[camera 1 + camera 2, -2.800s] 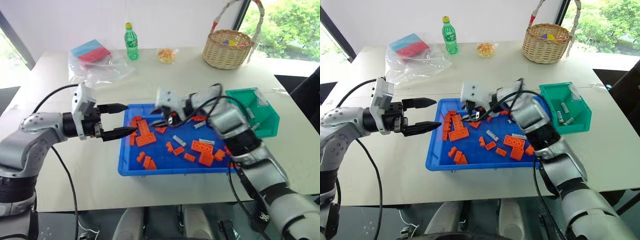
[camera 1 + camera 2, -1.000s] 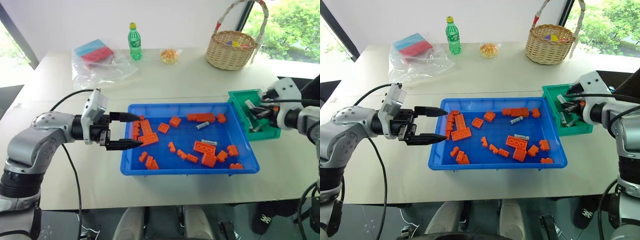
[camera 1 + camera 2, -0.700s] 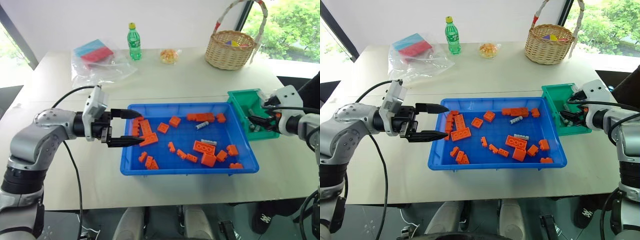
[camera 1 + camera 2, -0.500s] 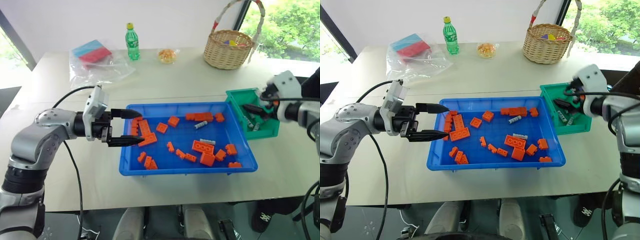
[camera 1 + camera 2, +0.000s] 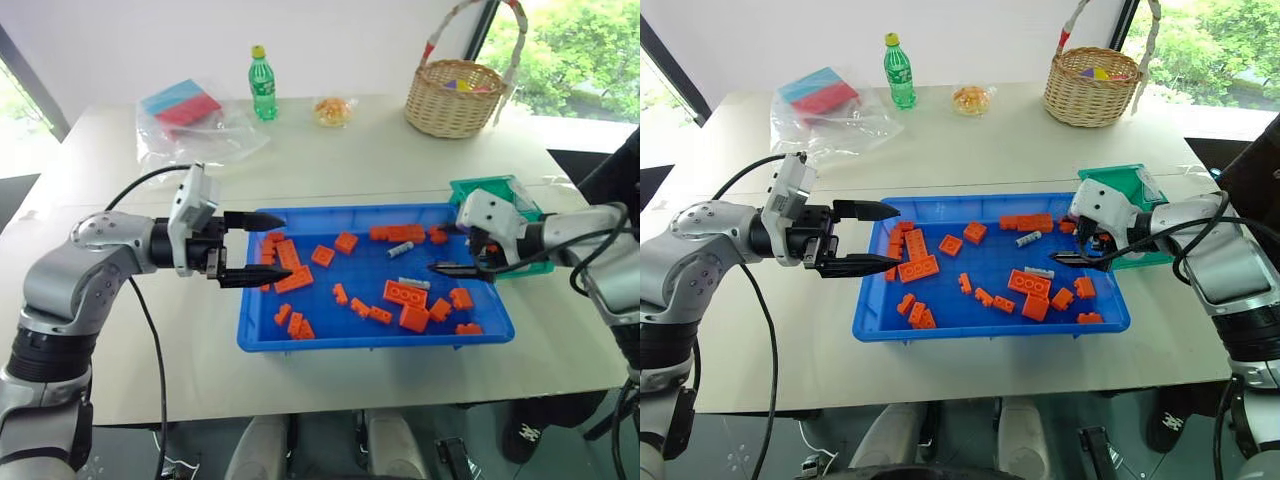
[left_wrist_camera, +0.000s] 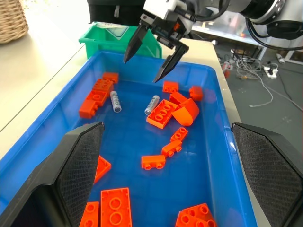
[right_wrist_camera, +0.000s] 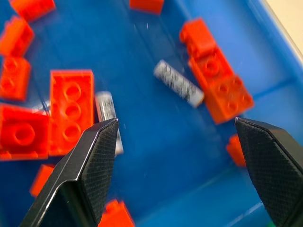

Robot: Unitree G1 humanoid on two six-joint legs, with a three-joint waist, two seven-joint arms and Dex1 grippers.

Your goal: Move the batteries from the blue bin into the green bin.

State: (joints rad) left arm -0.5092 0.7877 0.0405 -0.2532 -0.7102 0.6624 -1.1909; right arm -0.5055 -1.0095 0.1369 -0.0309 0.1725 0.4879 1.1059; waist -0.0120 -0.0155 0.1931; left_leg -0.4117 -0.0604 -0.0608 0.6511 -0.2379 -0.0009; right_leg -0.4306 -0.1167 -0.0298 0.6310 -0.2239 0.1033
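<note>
right gripper (image 5: 452, 257) — jaws wide, empty, over blue bin (image 5: 300, 342)'s right end; two batteries (image 7: 178, 90) beneath | left gripper (image 5: 268, 250) — wide, empty, at bin's left edge

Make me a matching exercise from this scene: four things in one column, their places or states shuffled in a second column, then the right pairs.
Things:
1. right claw
2. left claw
3. basket
4. green bin

Places or states:
A. far right corner of the table
B. open, over the blue bin's left edge
C. beside the blue bin's right end
D. open, above the two batteries in the blue bin

Pairs: 1-D, 2-B, 3-A, 4-C
</note>
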